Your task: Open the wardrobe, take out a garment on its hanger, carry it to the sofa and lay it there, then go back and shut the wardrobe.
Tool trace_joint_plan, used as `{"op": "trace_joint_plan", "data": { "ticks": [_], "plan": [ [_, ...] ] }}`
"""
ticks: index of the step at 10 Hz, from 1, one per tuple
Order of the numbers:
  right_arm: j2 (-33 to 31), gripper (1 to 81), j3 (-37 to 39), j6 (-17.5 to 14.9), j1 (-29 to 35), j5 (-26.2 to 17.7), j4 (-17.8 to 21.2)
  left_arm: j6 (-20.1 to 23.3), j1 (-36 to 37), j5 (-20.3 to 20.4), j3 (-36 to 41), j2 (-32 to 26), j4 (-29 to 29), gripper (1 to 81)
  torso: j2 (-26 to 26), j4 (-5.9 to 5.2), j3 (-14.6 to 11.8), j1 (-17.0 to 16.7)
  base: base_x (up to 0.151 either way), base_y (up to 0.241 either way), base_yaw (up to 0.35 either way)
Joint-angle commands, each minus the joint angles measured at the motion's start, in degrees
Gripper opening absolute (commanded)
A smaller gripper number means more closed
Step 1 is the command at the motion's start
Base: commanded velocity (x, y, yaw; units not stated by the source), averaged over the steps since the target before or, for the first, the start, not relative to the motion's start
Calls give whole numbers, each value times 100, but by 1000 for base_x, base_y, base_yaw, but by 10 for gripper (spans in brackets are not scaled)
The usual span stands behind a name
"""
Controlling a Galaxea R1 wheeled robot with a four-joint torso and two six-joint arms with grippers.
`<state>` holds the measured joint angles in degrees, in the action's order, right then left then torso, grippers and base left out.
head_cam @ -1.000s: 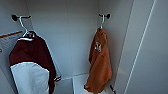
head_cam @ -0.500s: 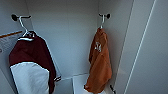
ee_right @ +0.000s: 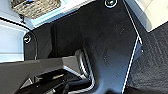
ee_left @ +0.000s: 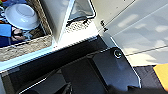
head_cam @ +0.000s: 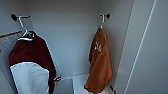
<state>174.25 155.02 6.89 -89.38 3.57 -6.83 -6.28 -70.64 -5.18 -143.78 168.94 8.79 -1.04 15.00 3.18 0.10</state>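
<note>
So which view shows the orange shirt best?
The head view: the orange shirt hangs in full from its white hanger on a peg inside the open wardrobe. The wrist views give robot parts, floor and a wicker basket instead.

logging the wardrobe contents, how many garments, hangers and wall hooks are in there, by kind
Orange garment: 1
Maroon garment with white sleeves: 1
White hangers: 2, one over the orange garment, one over the maroon garment
Dark wall hooks: 2, one on the right, one on the left
Total: 6
</note>
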Motion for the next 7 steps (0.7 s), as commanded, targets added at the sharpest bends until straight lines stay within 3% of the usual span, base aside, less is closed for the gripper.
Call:
{"op": "trace_joint_plan", "data": {
  "ticks": [1, 5, 7],
  "plan": [
    [7, 811, 1, -3, 249, -261, 76, 4, 880, -563, 806, -202, 61, 811, 0, 0, 0, 0, 0, 0, 0],
    [16, 811, 1, -3, 302, -261, 76, -84, 1592, -985, 1941, -782, -35, 811, 0, 0, 0, 0, 0, 0, 0],
    [7, 811, 1, 14, 320, -261, 77, -365, 2005, -1187, 2590, -1142, -26, 811, 2, 0, 2, 0, 0, 0, 0]
  ]
}}
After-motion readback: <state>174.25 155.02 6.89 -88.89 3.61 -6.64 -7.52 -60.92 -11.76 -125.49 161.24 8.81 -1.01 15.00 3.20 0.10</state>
